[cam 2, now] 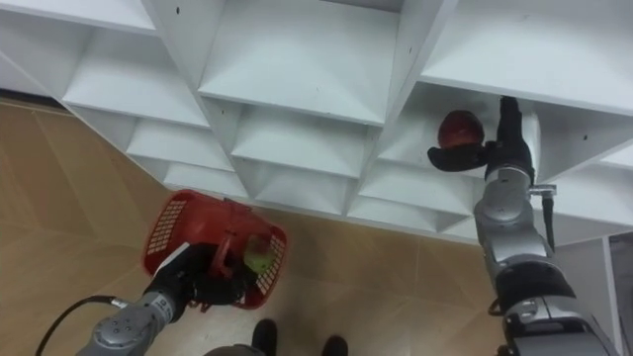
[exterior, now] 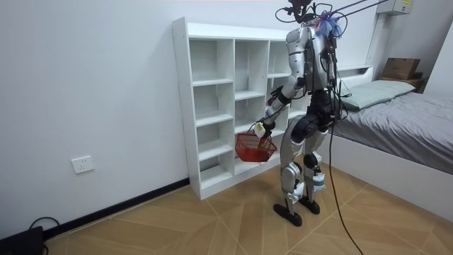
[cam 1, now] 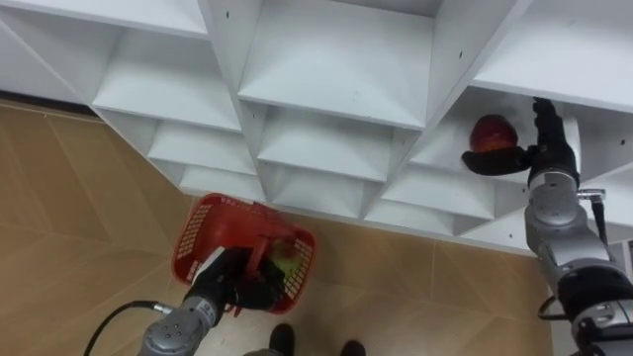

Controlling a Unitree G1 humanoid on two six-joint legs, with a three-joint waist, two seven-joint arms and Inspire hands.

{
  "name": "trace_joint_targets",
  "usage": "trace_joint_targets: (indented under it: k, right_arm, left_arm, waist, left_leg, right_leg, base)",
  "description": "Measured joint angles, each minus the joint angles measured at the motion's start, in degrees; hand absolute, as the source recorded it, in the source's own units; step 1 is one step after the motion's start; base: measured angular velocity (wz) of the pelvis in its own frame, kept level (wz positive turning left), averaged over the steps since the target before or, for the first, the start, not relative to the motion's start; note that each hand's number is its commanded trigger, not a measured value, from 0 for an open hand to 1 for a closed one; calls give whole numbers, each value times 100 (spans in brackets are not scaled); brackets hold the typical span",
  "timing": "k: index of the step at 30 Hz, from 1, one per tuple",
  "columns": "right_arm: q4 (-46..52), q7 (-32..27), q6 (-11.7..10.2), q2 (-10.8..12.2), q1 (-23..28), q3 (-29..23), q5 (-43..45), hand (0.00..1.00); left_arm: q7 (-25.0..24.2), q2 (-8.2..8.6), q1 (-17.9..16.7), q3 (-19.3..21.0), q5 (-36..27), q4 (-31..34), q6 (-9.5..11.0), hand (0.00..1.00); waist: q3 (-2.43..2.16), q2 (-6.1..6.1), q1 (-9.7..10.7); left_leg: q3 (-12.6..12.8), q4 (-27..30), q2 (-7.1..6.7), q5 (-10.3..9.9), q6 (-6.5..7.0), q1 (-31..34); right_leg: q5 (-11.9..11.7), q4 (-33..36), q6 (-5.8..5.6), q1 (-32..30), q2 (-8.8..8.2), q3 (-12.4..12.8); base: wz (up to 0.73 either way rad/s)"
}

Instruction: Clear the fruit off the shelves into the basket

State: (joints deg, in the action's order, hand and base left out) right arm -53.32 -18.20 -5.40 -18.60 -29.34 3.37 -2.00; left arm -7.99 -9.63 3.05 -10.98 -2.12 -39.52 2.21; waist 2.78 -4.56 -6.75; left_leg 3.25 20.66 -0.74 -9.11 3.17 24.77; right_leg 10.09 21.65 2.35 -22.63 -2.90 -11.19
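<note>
Red apple (cam 1: pixel 490 132) sits between right hand's (cam 1: pixel 547 156) thumb and fingers (cam 1: pixel 545 115).

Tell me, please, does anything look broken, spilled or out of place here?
Nothing stands out. The red basket hangs from the left hand with a green fruit inside. The red apple sits on the white shelf, by the open right hand. Nothing looks broken or spilled.
</note>
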Motion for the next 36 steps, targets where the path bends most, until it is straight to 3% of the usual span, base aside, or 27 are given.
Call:
trace_joint_targets:
  k: [17, 36]
  right_arm:
    - [-56, -113, 10, 8, 0, 105, 4, 0]
    - [-286, -43, 131, 37, -57, 391, -2, 0]
  left_arm:
    - [147, -4, 26, -117, -6, -11, -40, 100]
    - [256, -8, 397, -250, -8, -250, -45, 100]
  waist:
    - [25, -43, 0]
    - [42, -62, -80]
  left_leg:
    - [21, 1, -4, 29, -4, -1]
    - [19, -3, -4, 30, -5, 28]
  right_leg:
    - [22, 13, 27, -6, -12, 0]
    - [30, -18, 30, -27, -8, -10]
  base:
    - [0]
    - [0]
